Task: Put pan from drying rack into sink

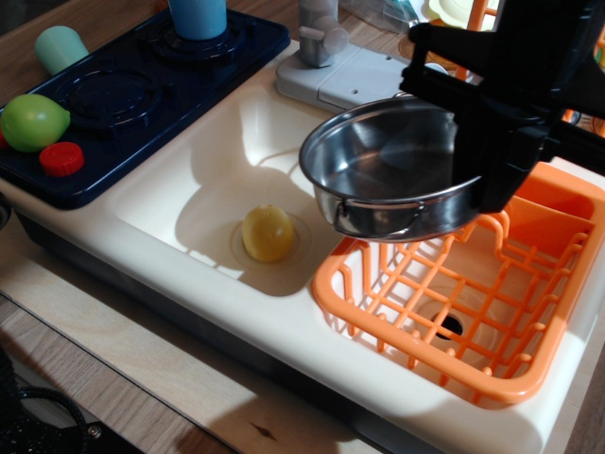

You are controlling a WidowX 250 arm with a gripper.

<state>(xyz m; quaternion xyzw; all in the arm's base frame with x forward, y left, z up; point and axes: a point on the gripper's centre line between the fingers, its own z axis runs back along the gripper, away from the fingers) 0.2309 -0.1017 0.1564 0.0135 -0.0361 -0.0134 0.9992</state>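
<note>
The shiny steel pan (383, 170) hangs in the air, tilted, over the edge between the cream-white sink (189, 180) and the orange drying rack (454, 303). My black gripper (477, 156) comes from the upper right and is shut on the pan's right rim. One wire loop handle (378, 203) faces the front. The rack holds nothing and its grid bottom shows. A yellow lemon-like piece (267, 233) lies on the sink's drain.
A dark blue stovetop (142, 85) stands at the left with a green fruit (33, 121), a red cap (61, 159), a mint cup (60, 45) and a blue cup (198, 17). A grey faucet block (331, 66) stands behind the sink. An orange utensil rack (477, 14) stands behind.
</note>
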